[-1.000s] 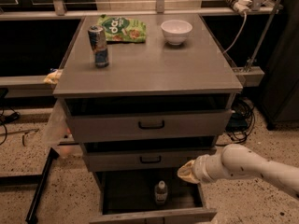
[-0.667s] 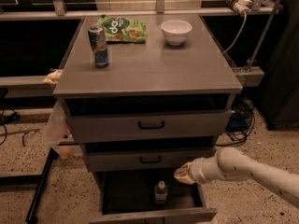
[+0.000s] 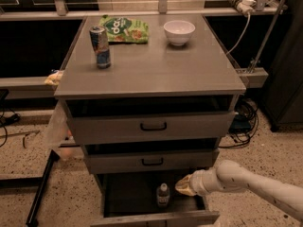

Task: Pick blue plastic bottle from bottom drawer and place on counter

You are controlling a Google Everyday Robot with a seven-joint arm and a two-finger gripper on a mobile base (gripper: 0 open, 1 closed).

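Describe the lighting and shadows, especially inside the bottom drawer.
Camera view: the counter is evenly lit with a soft sheen; the bottom drawer lies in deep shadow, the blue plastic bottle dim inside; the gripper, just beside the bottle, catches more light.

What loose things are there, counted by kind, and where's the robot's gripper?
Can: 1, on the counter
Snack bag: 1
Bowl: 1
Bottle: 1, in the bottom drawer
Total: 4
Gripper: beside the bottle, over the bottom drawer

Blue plastic bottle, seemingly upright, in open bottom drawer, jaws just right.
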